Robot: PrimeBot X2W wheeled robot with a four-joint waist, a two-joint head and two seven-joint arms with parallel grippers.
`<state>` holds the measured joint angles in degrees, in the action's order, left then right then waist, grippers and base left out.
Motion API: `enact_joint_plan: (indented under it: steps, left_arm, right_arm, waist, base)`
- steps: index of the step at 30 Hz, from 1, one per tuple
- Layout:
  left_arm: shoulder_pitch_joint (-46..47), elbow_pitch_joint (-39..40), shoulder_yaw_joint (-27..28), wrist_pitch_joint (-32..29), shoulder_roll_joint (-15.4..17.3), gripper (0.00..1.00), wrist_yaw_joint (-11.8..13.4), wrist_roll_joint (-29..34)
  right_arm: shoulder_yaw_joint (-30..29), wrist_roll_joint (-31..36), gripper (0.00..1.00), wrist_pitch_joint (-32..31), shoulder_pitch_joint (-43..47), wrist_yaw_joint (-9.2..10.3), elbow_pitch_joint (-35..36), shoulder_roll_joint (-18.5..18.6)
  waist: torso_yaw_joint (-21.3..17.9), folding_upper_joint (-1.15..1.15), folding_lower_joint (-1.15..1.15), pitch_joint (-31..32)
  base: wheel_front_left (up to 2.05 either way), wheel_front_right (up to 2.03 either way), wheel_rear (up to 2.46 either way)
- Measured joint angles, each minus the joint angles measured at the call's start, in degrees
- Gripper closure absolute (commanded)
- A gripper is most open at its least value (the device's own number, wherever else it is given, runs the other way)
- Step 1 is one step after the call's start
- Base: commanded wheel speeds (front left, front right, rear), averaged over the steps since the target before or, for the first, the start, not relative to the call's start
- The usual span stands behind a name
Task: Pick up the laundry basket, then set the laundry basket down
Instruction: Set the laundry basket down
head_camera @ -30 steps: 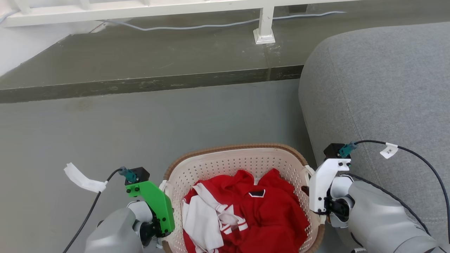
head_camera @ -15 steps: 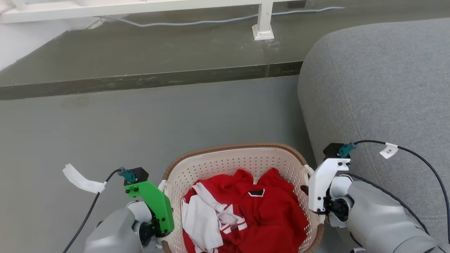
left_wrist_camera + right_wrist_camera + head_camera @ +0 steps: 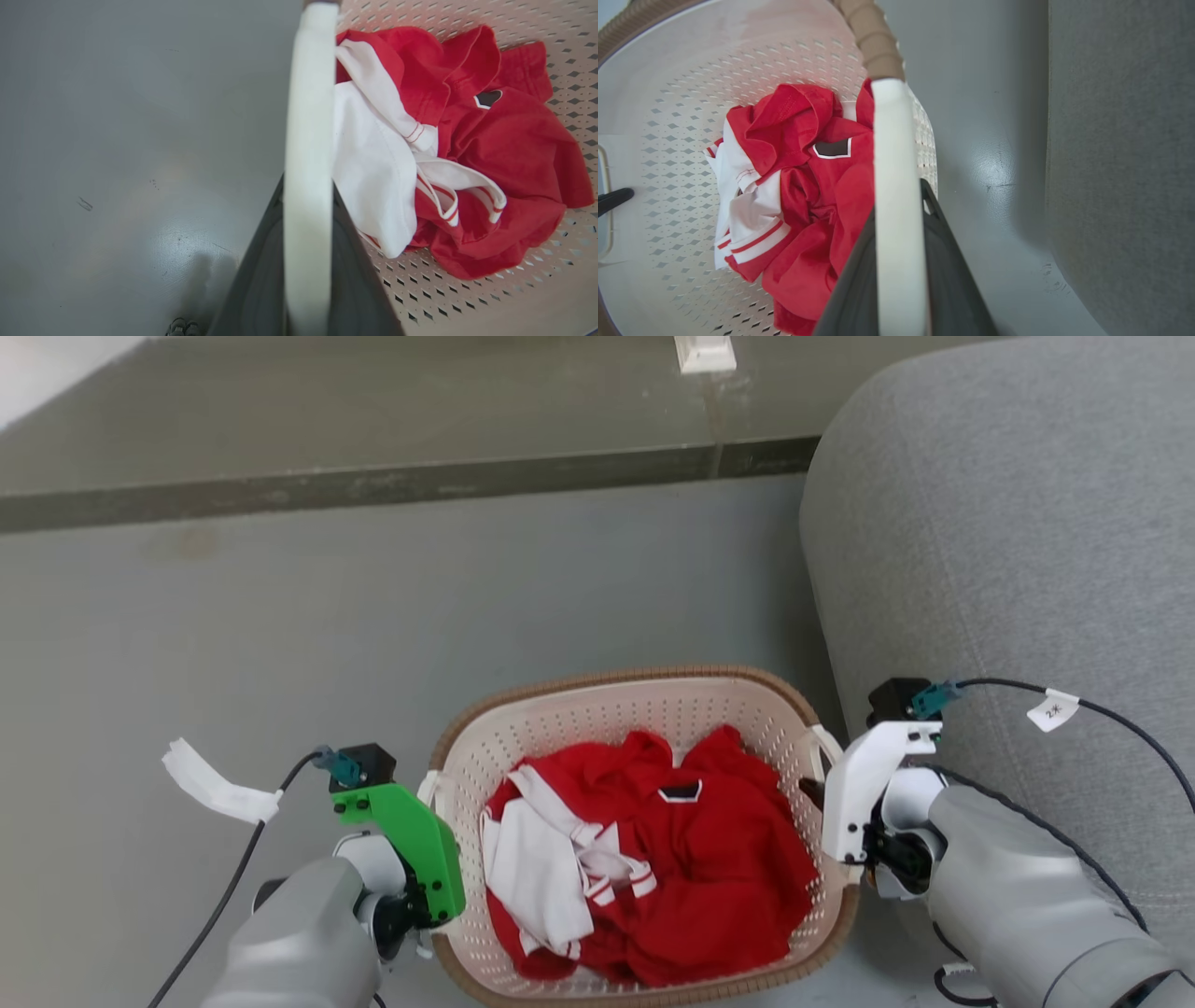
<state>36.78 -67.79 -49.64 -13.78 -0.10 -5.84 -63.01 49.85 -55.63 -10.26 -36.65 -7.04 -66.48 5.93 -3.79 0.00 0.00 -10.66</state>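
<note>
Grey smooth floor (image 3: 280, 635) runs from a darker raised step (image 3: 373, 481) down to the robot, with a grey upholstered sofa (image 3: 1008, 523) filling the right side. Between the two arms sits the laundry basket (image 3: 616, 677), close beside the sofa, its brown woven-look rim around cream perforated walls. Red clothes (image 3: 709, 859) lie heaped inside with a white garment (image 3: 532, 877) folded among them on the robot's left. The left gripper (image 3: 307, 186) is pressed together on the left side handle (image 3: 310, 116), one dark finger on each face of the white bar. The right gripper (image 3: 899, 200) pinches the right side handle (image 3: 889, 140) in the same way, next to the end of the brown rim. In the right wrist view a dark fingertip (image 3: 616, 198) of the left gripper pokes through at the opposite wall. Whether the basket's base rests on the floor or hangs just clear of it I cannot tell from these angles.
</note>
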Motion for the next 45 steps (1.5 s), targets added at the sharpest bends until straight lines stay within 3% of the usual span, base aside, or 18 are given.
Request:
enact_joint_plan:
  steps: [45]
  left_arm:
    - [15.30, 5.61, -1.14, 20.81, 0.30, 1.00, 7.71, 3.64]
  right_arm:
    - [2.05, 0.20, 1.00, 16.83, -12.98, 0.08, 9.73, 6.77]
  waist:
    - [3.17, 0.00, 0.01, -33.32]
  base:
    - [0.00, 0.00, 0.00]
